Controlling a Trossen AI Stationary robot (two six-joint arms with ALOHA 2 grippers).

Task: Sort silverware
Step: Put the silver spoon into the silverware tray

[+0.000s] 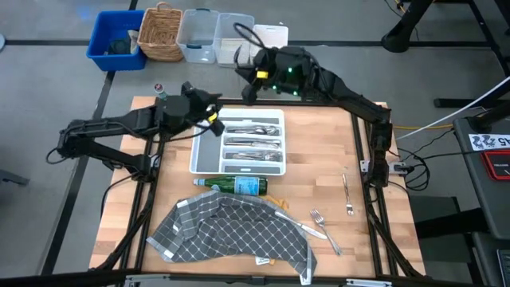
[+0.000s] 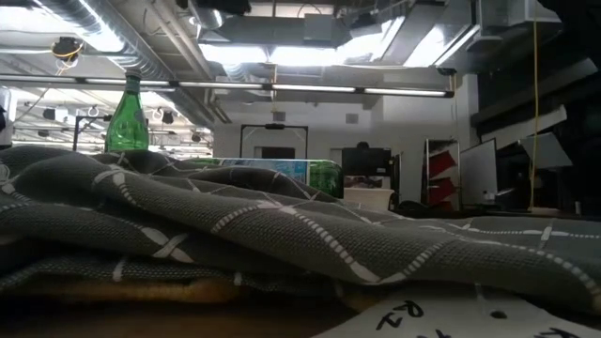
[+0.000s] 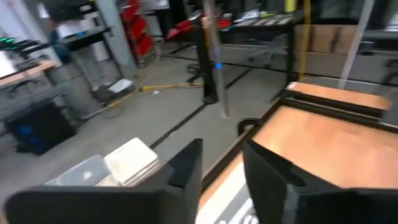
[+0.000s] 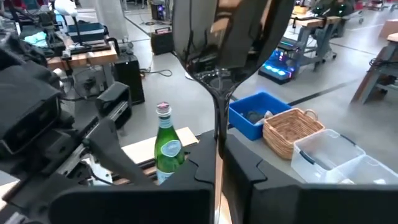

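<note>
My right gripper (image 4: pixel 217 165) is shut on a shiny spoon (image 4: pixel 217 74). In the high view it (image 1: pixel 249 86) hovers over the table's far edge, just beyond the white compartmented tray (image 1: pixel 209 158). The tray holds sorted silverware (image 1: pixel 253 143). My left gripper (image 3: pixel 221 171) is open and empty at the tray's far left corner (image 1: pixel 209 113). A loose fork (image 1: pixel 319 217), a knife (image 1: pixel 312 231) and another piece (image 1: pixel 347 195) lie flat on the table's right part. My right gripper pinches the spoon's handle (image 4: pixel 217 146) between its two fingers. The fingers lie about level, pointing toward the table's left, and the spoon runs along them. Its bowl (image 4: pixel 217 37) sticks out past the fingertips. The spoon is lifted clear of the table.
A green bottle (image 1: pixel 235 186) lies on its side near the tray's near end, and another stands upright (image 4: pixel 166 146) at the table's far left. A grey checked cloth (image 1: pixel 231 231) lies crumpled at the near edge. Bins and a basket (image 1: pixel 159 32) stand beyond the table.
</note>
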